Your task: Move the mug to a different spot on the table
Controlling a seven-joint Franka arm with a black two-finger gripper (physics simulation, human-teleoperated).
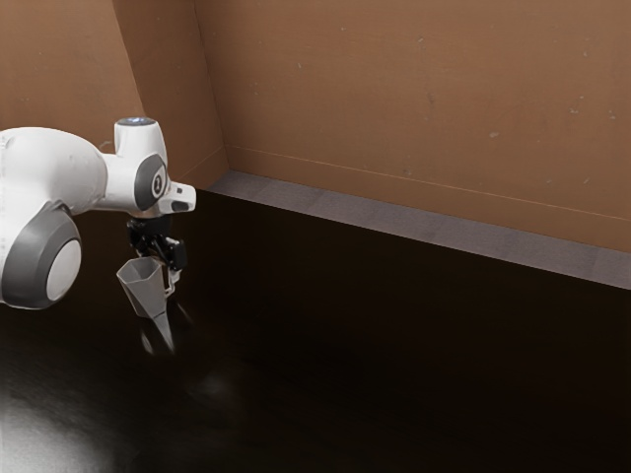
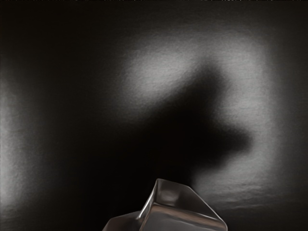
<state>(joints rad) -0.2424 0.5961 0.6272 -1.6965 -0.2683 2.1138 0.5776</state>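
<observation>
One mug (image 2: pixel 166 211) in one claw (image 1: pixel 165 270)

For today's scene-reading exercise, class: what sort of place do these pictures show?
Probably a bare simulated test room, not a home: plain brown walls, a dark glossy table, and a white robot arm holding a grey mug above it.

Bare simulated room: plain brown walls (image 1: pixel 444 89), glossy black table (image 1: pixel 394 374).

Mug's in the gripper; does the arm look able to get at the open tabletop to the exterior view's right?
Probably yes: gripper holds the mug, and nothing stands on the table that way.
</observation>
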